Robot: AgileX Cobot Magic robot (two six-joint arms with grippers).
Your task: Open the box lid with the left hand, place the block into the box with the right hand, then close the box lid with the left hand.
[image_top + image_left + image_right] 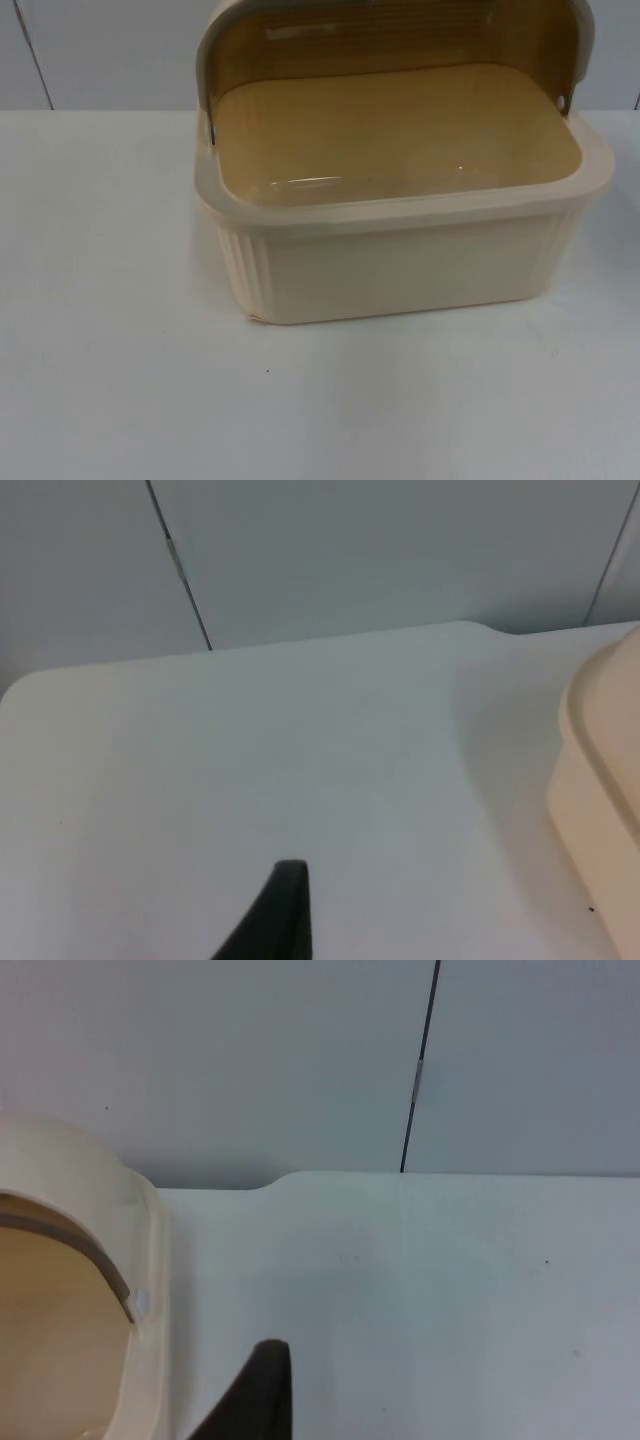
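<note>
From my remote station I am looking down on a white bench [120, 380] that is running back to a grey partition wall [100, 50], its panels split by a thin dark seam. A cream box [400, 270] with ribbed corners is sitting on the bench, toward the far side and slightly right of centre, with open bench surface spreading in front of it and to both sides. Its lid [400, 40] is standing swung up and back on side pivots, showing tinted amber-brown, and the box's tan interior is lying open to the camera. The left hand [285, 920] is hovering over bare bench to the box's left, with the box's cream side wall just beside it in the left wrist view; I cannot tell how far its fingers are spread. The right hand [260, 1400] is hovering close by the box's right end, beside the raised lid's rim and pivot; again I cannot tell its opening.
</note>
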